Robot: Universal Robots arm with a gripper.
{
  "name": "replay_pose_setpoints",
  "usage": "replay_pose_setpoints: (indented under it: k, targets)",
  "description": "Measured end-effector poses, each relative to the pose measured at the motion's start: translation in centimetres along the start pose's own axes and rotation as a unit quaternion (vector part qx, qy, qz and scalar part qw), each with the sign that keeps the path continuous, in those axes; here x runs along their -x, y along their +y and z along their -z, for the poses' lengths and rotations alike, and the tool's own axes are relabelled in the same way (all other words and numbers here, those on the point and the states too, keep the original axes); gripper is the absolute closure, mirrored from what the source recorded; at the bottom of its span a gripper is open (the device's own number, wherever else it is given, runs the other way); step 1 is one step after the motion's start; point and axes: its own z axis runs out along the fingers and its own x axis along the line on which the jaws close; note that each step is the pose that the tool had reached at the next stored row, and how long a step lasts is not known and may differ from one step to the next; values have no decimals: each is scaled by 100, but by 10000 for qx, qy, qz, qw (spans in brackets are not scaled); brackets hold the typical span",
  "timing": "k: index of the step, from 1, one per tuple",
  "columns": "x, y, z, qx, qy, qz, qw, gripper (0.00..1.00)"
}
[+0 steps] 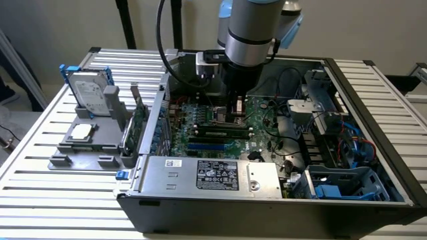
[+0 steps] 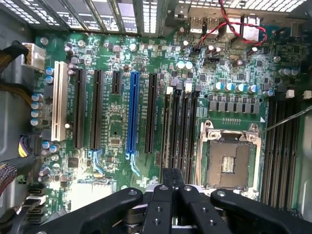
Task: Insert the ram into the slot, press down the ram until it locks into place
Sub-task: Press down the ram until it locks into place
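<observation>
reading from the exterior view's left, a grey fixture [image 1: 67,148] carries a hard drive [image 1: 87,93] and an upright expansion card [image 1: 137,124] just beside the open computer case [image 1: 267,210]. inside, the ram [image 1: 220,133] lies lengthwise in the slot [image 1: 251,131] on the motherboard [image 1: 200,112], near the processor socket [image 2: 228,163]. the gripper [image 1: 235,107] hangs just above the socket, fingers [image 2: 158,204] drawn together with nothing visible between them, apart from the ram.
</observation>
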Motion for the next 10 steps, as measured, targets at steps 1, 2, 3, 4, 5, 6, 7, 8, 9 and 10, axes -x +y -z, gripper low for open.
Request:
replay_pose_setpoints:
  k: [1, 2, 3, 4, 5, 6, 7, 8, 9, 10]
  targets:
    - [0, 0, 0, 0, 0, 0, 10000, 89]
    - [0, 0, 0, 0, 0, 0, 10000, 89]
    - [0, 0, 1, 1, 0, 0, 10000, 89]
    - [0, 0, 0, 1, 0, 0, 10000, 89]
    - [0, 0, 0, 1, 0, 0, 10000, 89]
    - [0, 0, 0, 0, 0, 0, 10000, 89]
    - [0, 0, 0, 0, 0, 0, 10000, 89]
    - [0, 0, 1, 0, 0, 0, 10000, 89]
    - [0, 0, 1, 1, 0, 0, 10000, 89]
    - [0, 0, 1, 1, 0, 0, 10000, 89]
